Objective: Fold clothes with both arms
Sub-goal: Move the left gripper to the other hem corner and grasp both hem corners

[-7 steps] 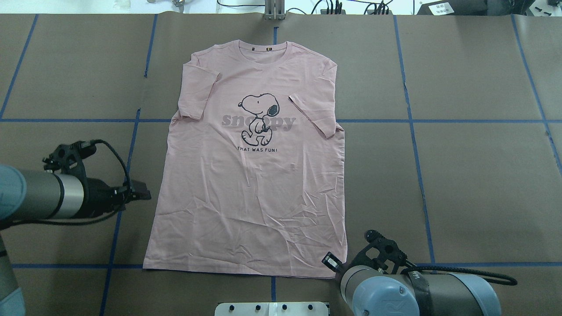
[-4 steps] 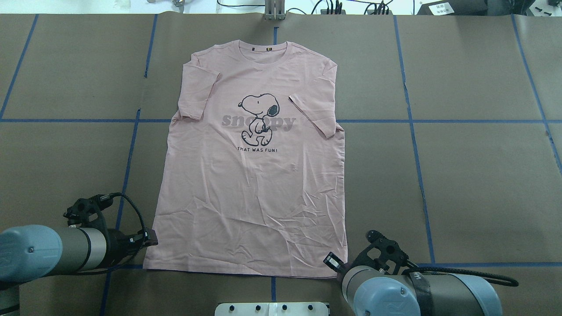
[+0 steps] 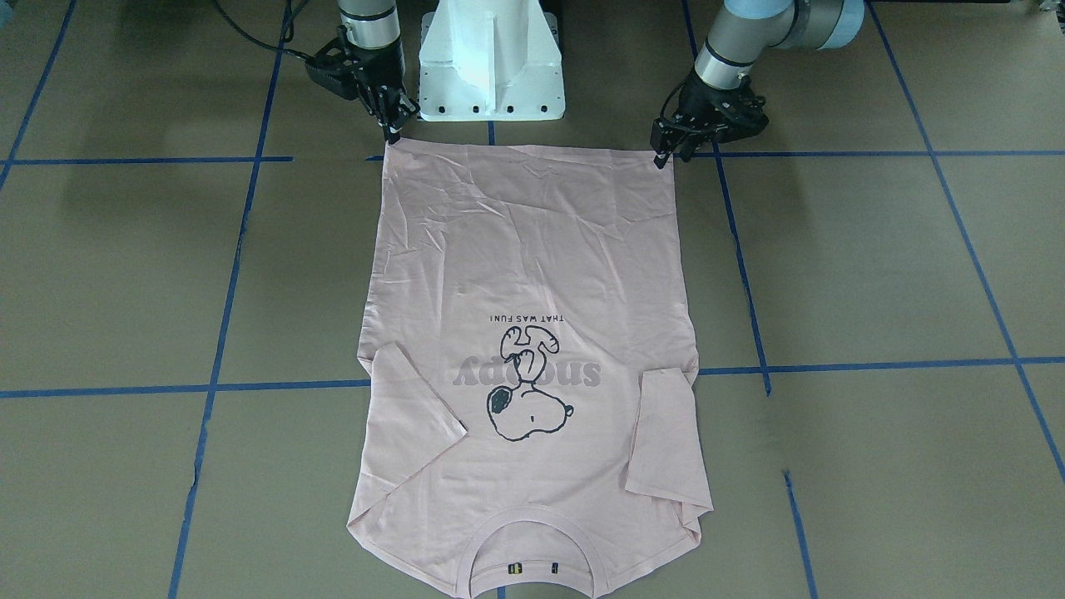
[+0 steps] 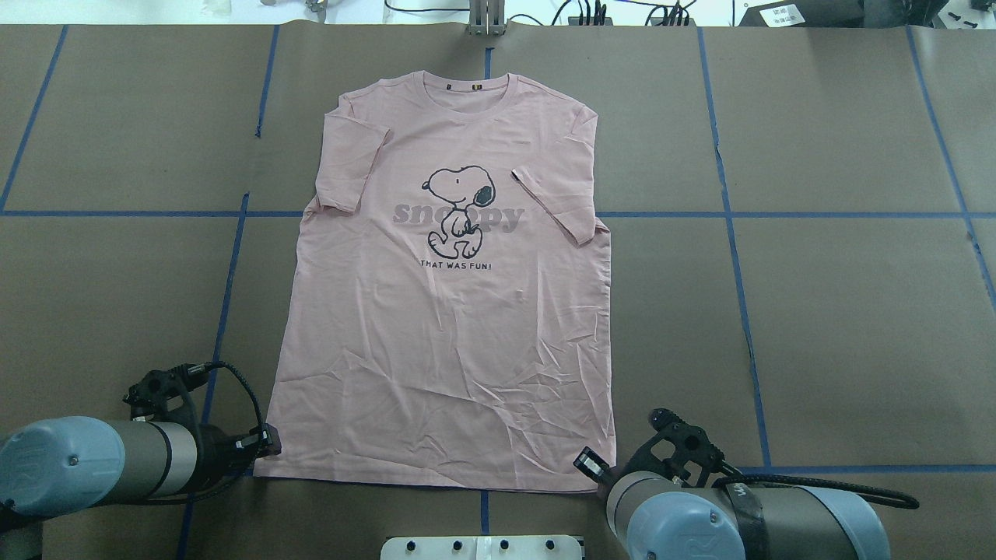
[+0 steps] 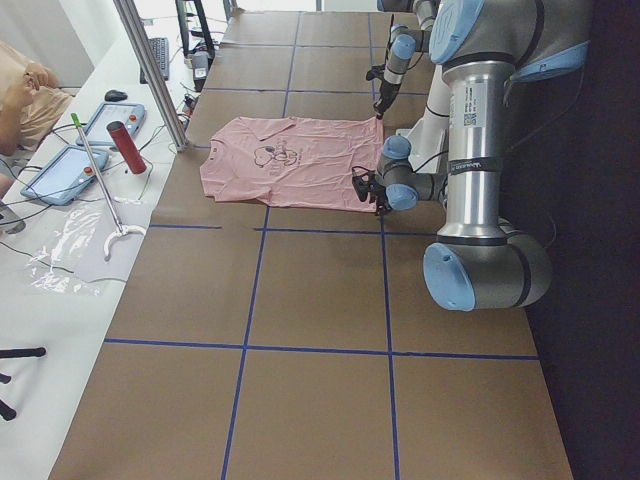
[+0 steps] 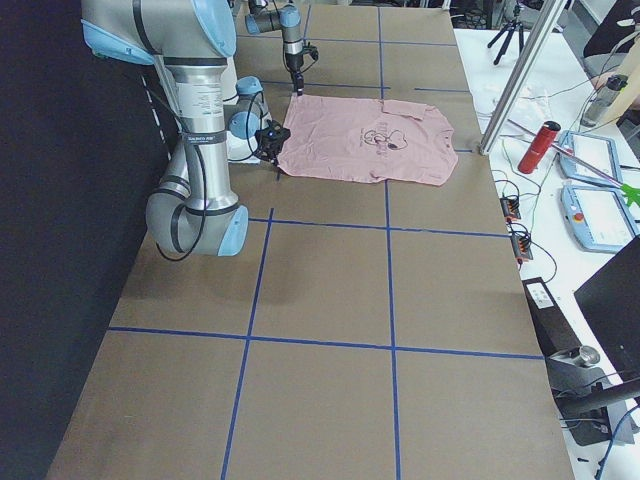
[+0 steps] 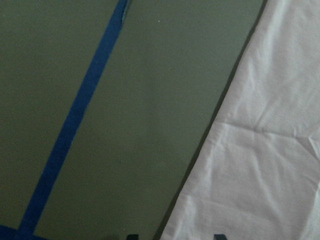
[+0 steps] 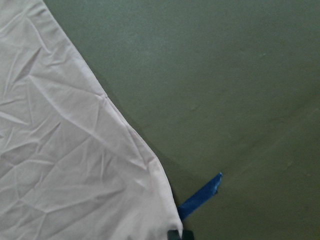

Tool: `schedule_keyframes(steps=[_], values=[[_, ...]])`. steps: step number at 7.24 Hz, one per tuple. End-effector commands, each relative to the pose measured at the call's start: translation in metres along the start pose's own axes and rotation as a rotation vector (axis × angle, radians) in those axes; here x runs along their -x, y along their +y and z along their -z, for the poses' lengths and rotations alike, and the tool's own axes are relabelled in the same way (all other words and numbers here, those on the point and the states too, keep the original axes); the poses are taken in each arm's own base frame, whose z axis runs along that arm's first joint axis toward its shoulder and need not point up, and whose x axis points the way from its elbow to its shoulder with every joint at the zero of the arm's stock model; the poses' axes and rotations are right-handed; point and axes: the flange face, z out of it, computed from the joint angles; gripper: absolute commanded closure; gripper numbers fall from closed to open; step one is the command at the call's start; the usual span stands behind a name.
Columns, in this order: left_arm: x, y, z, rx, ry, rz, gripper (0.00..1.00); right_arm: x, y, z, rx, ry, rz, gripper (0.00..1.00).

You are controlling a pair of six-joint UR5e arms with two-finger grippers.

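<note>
The pale pink T-shirt (image 4: pixel 451 334) lies flat with the Snoopy print up, its collar far from the robot and both sleeves folded inward. My left gripper (image 4: pixel 268 445) is at the near-left hem corner. In the left wrist view it (image 7: pixel 173 236) is open, its tips straddling the shirt's edge (image 7: pixel 265 165). My right gripper (image 4: pixel 587 463) sits low at the near-right hem corner. In the right wrist view its tips (image 8: pixel 180 234) are together on that corner of the cloth (image 8: pixel 65 165). In the front-facing view, left gripper (image 3: pixel 661 156) and right gripper (image 3: pixel 391 133) flank the hem.
The white pedestal base (image 3: pixel 491 58) stands just behind the hem between the arms. Blue tape lines (image 4: pixel 731 233) grid the brown table cover. A metal pole (image 5: pixel 150 70), tablets and a red bottle (image 5: pixel 125 145) stand on the far bench, with a person at its end.
My left arm has swung back toward the robot along the shirt's left side and come down to the hem corner. The right arm has barely moved.
</note>
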Motion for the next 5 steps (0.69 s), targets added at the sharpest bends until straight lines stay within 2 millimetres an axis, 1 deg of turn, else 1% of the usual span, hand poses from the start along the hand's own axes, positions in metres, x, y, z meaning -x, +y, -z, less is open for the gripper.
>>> schedule_keyframes(steps=[1,2,4,5], values=[[0.001,0.007,-0.003,0.011,-0.006,0.003,0.69,0.000,0.000,0.000,-0.001,0.000,0.001,1.00],[0.001,0.007,-0.003,0.012,-0.006,0.003,0.83,0.000,0.000,0.000,-0.001,0.000,-0.001,1.00],[0.000,0.011,-0.002,0.018,-0.003,0.002,1.00,0.000,0.000,0.000,0.000,-0.001,-0.001,1.00],[-0.002,0.018,0.000,0.031,0.002,0.022,1.00,0.000,-0.002,0.000,-0.003,-0.001,-0.002,1.00]])
